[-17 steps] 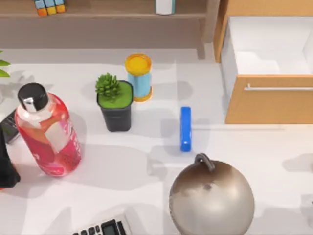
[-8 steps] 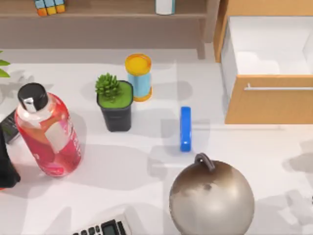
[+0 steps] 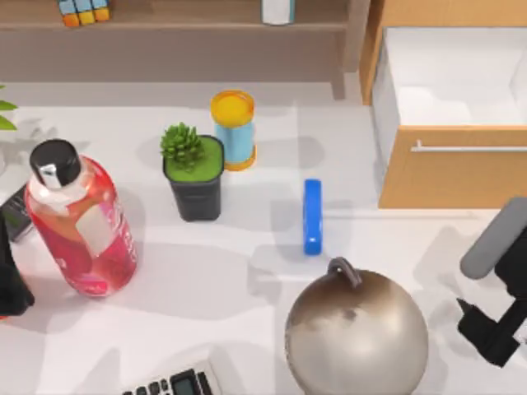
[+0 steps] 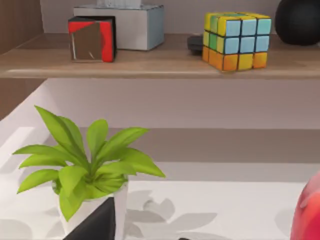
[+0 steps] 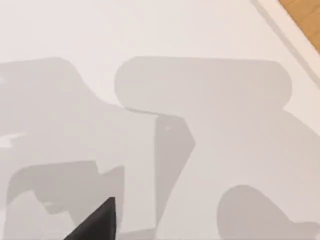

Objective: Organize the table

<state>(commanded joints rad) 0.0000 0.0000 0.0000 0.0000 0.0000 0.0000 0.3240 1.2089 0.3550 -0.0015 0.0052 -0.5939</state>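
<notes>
The pale worktop (image 3: 247, 329) is spreading across nearly the whole top view. At its left edge a dark part of the left arm (image 3: 10, 280) is sitting, cut off by the frame; its jaws are not visible, so I cannot tell how they stand. Just beside it a red bottle with a black cap (image 3: 78, 218) is leaning, partly covering a dark flat object (image 3: 15, 212) that is too hidden to name. A few green leaves (image 3: 6, 115) are poking in at the left edge; the left wrist view is showing them as a leafy plant in a white pot (image 4: 85, 170), with a dark fingertip (image 4: 97, 225) cut off at the frame edge in front of it. Behind the plant, a wooden shelf (image 4: 160, 62) is carrying a red, black and brown block (image 4: 92, 39), a grey box (image 4: 127, 25), a colour cube (image 4: 236, 40) and a black round thing (image 4: 300, 20) that is cut off.

Toward the middle, a succulent in a black pot (image 3: 193, 177) is standing just beside a blue cylinder with a yellow lid (image 3: 234, 130). A calculator (image 3: 173, 383) is being cut off at the near edge. A blue bar (image 3: 312, 216) is lying near the middle, and a metal sphere with a small handle (image 3: 356, 329) is resting close in front of it. At the far right corner, a light-wood drawer (image 3: 453, 115) is standing open.

The right gripper (image 3: 494, 333) is hovering over the worktop's right edge, well apart from the sphere; whether its jaws are parted I cannot tell.
</notes>
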